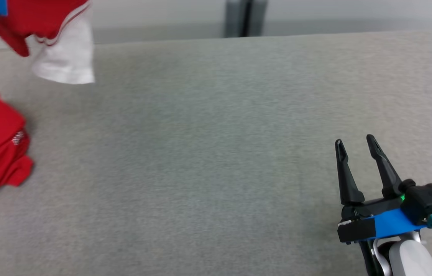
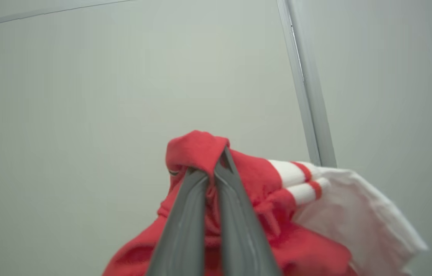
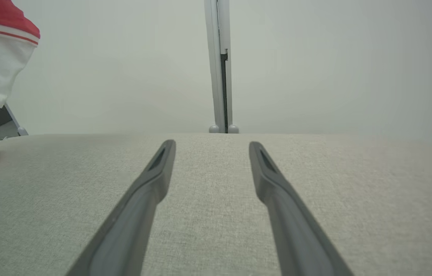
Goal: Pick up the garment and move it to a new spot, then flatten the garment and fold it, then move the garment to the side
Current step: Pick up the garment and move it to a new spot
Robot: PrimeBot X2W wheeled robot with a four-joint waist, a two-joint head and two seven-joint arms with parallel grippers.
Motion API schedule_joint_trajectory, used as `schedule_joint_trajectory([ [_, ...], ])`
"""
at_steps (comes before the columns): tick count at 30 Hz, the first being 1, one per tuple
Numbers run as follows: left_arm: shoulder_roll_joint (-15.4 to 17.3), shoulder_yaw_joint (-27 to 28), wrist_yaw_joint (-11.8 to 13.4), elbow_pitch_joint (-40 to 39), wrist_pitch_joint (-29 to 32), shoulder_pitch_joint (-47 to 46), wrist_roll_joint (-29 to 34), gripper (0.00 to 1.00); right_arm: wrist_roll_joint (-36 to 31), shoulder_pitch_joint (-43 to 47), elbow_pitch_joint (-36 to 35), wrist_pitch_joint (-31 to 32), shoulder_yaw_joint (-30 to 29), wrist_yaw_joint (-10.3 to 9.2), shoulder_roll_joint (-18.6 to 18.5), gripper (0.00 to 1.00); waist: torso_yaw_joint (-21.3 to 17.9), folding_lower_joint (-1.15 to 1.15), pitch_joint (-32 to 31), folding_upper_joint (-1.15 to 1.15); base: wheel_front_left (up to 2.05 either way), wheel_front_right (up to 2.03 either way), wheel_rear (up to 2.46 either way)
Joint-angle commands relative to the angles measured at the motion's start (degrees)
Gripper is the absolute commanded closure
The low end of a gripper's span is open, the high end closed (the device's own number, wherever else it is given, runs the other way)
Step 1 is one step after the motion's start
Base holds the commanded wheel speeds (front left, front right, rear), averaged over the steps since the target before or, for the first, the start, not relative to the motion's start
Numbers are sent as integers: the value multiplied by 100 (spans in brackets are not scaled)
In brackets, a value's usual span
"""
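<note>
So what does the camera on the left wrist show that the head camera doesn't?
Left wrist camera: the left gripper close up, its two fingers shut on a bunched red fold of the garment, with a bare wall behind.
Head camera: the grey table, the right gripper open and holding nothing over it, and a red heap of cloth lying at the table's left edge.
Shared: the hanging red garment with its white sleeve.

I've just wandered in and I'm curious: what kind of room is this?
Probably a test room or lab, not a home: a wide table covered in plain grey cloth, bare pale walls with a metal post, and a red-and-white garment hanging above it.
</note>
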Motion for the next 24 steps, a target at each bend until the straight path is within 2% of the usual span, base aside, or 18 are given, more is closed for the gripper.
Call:
schedule_joint_trajectory([
  [1, -75, -69, -1, -209, 35, -3, -17, 100, 65, 43, 47, -42, 3, 4, -23, 0, -278, 1, -174, 0, 0, 0, 0],
  [8, -350, -409, 34, -1405, 522, 92, -98, 100, 286, -110, 237, -128, 96, 3, -23, 0, -1020, 1, -77, 0, 0, 0, 0],
  [13, -544, -677, 86, -1926, 803, 325, -106, 100, 465, -209, 308, -155, 195, 4, -22, 0, -1422, 1, 48, 0, 0, 0, 0],
  [19, -806, -962, 111, -1985, 851, 860, -219, 100, 542, -173, 236, -163, 148, 4, -23, 0, -1617, 1, 115, 0, 0, 0, 0],
  [24, -880, -1065, 178, -1808, 788, 1473, -318, 100, 548, -165, 212, -164, 125, 4, -23, 0, -1653, 1, 127, 0, 0, 0, 0],
])
